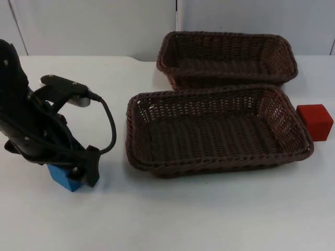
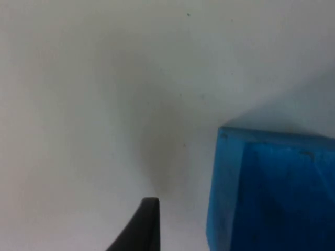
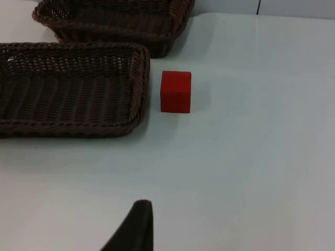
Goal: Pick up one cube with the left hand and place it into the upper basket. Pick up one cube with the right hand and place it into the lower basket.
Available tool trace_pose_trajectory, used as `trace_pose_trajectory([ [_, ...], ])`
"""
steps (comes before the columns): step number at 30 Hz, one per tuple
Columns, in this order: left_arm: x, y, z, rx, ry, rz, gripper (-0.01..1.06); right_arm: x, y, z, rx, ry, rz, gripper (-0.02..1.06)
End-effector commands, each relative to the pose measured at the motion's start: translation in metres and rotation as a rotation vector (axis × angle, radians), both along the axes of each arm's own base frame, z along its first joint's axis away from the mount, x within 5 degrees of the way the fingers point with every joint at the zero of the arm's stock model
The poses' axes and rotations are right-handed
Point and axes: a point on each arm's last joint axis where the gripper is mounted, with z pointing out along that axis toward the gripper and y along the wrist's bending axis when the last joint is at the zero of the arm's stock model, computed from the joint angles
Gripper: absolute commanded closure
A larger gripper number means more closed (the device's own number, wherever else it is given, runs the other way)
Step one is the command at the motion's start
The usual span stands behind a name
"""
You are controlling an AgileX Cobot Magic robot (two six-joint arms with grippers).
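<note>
A blue cube point(image 1: 65, 179) lies on the white table at the front left, and it looms close in the left wrist view point(image 2: 272, 193). My left gripper point(image 1: 84, 168) is lowered right over it, open, with table showing between one black fingertip point(image 2: 144, 227) and the cube's side. A red cube point(image 1: 315, 121) point(image 3: 176, 92) rests just right of the lower basket point(image 1: 141, 157) point(image 3: 137, 89). The upper basket point(image 1: 167, 68) point(image 3: 172, 31) stands behind it. Both baskets are dark wicker with nothing inside. My right gripper point(image 3: 137, 230) waits above the table, some way back from the red cube.
The two baskets nearly touch each other in the middle of the table. A grey partition wall point(image 1: 104, 26) closes the far side. Bare white table point(image 1: 209, 214) runs along the front.
</note>
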Motion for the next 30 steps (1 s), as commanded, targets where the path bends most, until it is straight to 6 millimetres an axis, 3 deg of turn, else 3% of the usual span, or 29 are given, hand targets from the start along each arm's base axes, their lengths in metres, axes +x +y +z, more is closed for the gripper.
trace_pose_trajectory([
  [1,0.002,-0.002,-0.001,-0.002,-0.016,0.005,0.00,0.000,0.000,0.000,0.003,-0.004,0.001,-0.01],
  [13,0.003,-0.001,-0.004,-0.001,-0.023,0.009,0.00,0.000,0.000,0.000,0.003,-0.004,0.001,-0.01],
  [17,0.003,-0.002,-0.004,-0.007,-0.022,0.018,0.10,0.000,0.000,0.000,0.003,-0.004,0.001,-0.01],
  [19,0.003,-0.002,-0.004,-0.010,-0.021,0.024,0.25,0.000,0.000,0.000,0.003,-0.004,0.001,-0.01],
  [22,0.001,-0.002,-0.002,-0.015,-0.006,0.031,0.59,0.000,0.000,0.000,0.003,-0.004,0.001,-0.01],
  [23,0.001,-0.002,-0.002,-0.015,-0.006,0.031,0.59,0.000,0.000,0.000,0.003,-0.004,0.001,-0.01],
  [26,-0.001,-0.002,0.006,-0.020,0.005,0.025,0.91,0.000,0.000,0.000,0.003,-0.004,0.001,-0.01],
  [27,-0.001,-0.002,0.006,-0.020,0.005,0.025,0.91,0.000,0.000,0.000,0.003,-0.004,0.001,-0.01],
  [29,-0.003,-0.003,0.016,-0.027,0.003,0.021,1.05,0.000,0.000,0.000,0.003,-0.004,0.001,-0.01],
  [30,-0.004,-0.003,0.021,-0.033,0.002,0.029,1.05,0.000,0.000,0.000,0.003,-0.004,0.001,-0.01],
])
